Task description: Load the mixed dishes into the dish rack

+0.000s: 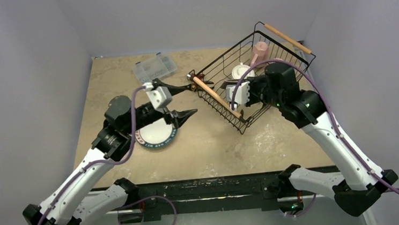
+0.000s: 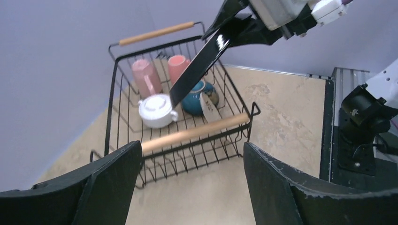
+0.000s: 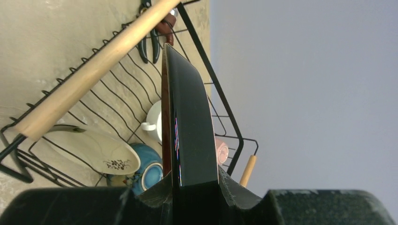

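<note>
Left gripper (image 2: 192, 187): jaws wide, empty, pointing at the rack. Right gripper (image 3: 192, 183): clamped on a dark glossy plate (image 2: 202, 61), edge-on above the rack (image 2: 195, 132). Inside the rack: 2 pink mugs (image 2: 145, 77), a white cup (image 2: 155, 110), and a cream plate (image 3: 89, 147) apparently leaning on a blue bowl (image 3: 145, 171).

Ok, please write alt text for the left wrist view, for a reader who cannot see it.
The right claw holds a glossy black plate tilted above a wire dish rack. In it are two pink mugs, a white cup, a blue bowl and a cream plate. The open left claw frames the bottom.
</note>
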Robot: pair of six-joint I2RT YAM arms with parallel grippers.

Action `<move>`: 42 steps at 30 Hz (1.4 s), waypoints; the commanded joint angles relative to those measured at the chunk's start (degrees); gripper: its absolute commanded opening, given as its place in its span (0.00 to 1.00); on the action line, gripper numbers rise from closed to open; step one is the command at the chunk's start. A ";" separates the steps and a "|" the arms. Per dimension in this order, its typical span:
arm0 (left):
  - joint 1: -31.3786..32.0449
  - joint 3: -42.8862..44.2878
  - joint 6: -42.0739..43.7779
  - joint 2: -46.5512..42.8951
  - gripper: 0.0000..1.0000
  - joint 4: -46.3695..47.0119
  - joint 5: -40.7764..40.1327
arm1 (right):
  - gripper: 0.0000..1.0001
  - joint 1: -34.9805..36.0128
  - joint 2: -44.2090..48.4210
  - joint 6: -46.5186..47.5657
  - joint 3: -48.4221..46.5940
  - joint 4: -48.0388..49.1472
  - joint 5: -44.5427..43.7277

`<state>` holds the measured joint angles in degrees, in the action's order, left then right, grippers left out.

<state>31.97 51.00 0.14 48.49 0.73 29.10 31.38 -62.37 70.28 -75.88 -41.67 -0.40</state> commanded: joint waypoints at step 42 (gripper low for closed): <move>30.05 26.58 33.60 32.64 0.00 2.06 -35.95 | 0.00 0.26 12.80 -0.89 -3.30 3.61 18.21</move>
<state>62.33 75.94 38.57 82.39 -1.93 -3.40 31.31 -51.33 69.34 -76.58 -47.22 16.27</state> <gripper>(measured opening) 0.225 0.233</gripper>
